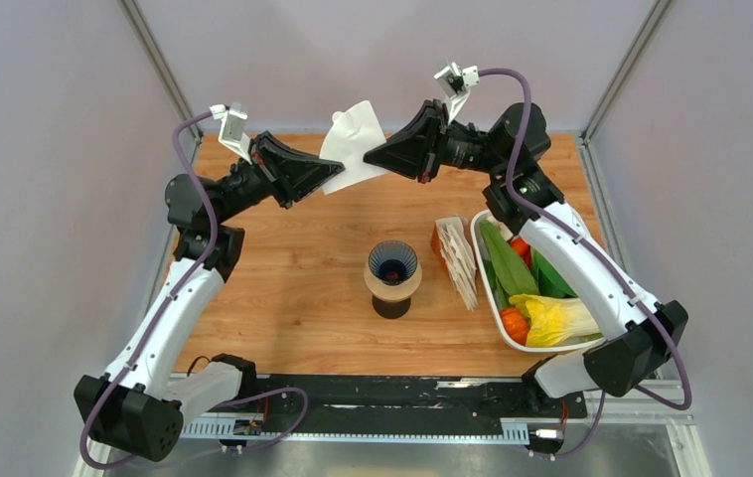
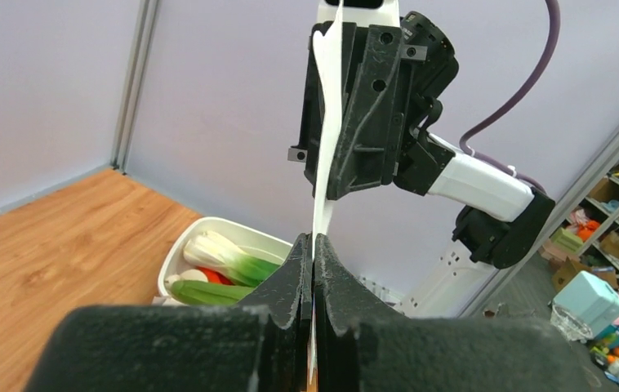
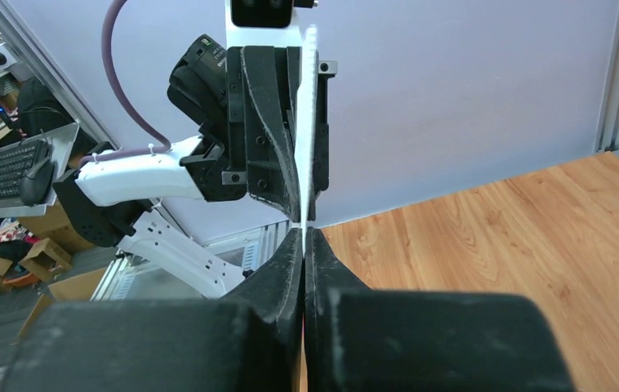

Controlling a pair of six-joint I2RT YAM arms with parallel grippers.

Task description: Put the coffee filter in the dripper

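Now your left gripper (image 1: 336,178) and right gripper (image 1: 370,157) both pinch the thin white paper coffee filter (image 1: 354,134), aloft beyond the dark navy cone-shaped dripper (image 1: 393,263); part its layers gently, without tearing, then lower.

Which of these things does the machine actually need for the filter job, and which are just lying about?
Part of the job:
coffee filter, pinched in mid-air by left claw and right claw
dripper, sitting on a tan ring

Just lying about:
stack of filters
white basket of vegetables
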